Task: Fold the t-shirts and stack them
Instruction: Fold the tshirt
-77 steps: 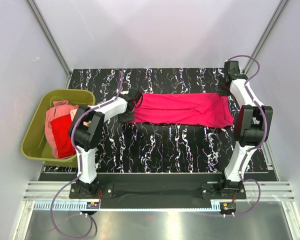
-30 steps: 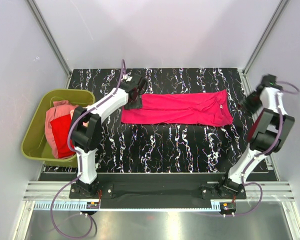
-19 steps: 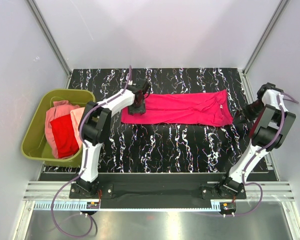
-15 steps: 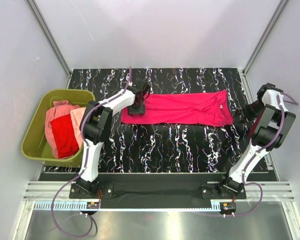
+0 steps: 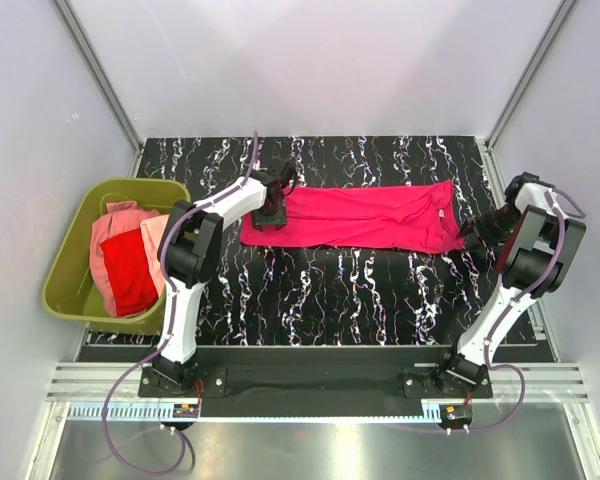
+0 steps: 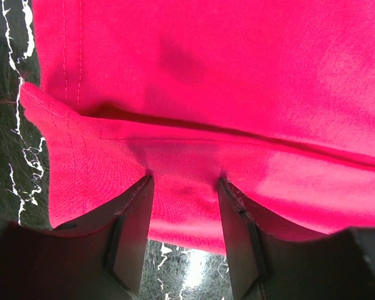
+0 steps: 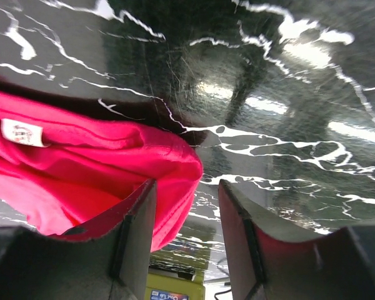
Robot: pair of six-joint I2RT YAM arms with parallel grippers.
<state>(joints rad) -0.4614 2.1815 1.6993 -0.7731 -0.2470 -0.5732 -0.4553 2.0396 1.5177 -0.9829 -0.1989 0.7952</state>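
Black marbled tabletop [image 5: 360,290] is spanned by the flat-lying magenta t-shirt [image 5: 365,217], whose ends are straddled by left gripper [image 6: 184,182] and right gripper [image 7: 186,185] (both jaws parted, nothing clamped).

White arms [image 5: 225,203], black joints [image 5: 185,248], looping purple cables [image 5: 103,425].

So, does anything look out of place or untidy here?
Nothing is spilled or damaged. The magenta t-shirt lies as a long band across the table, but its right end is bunched, with a white label showing. In the olive tub, the red t-shirt and salmon t-shirt lie in a loose, unfolded heap.
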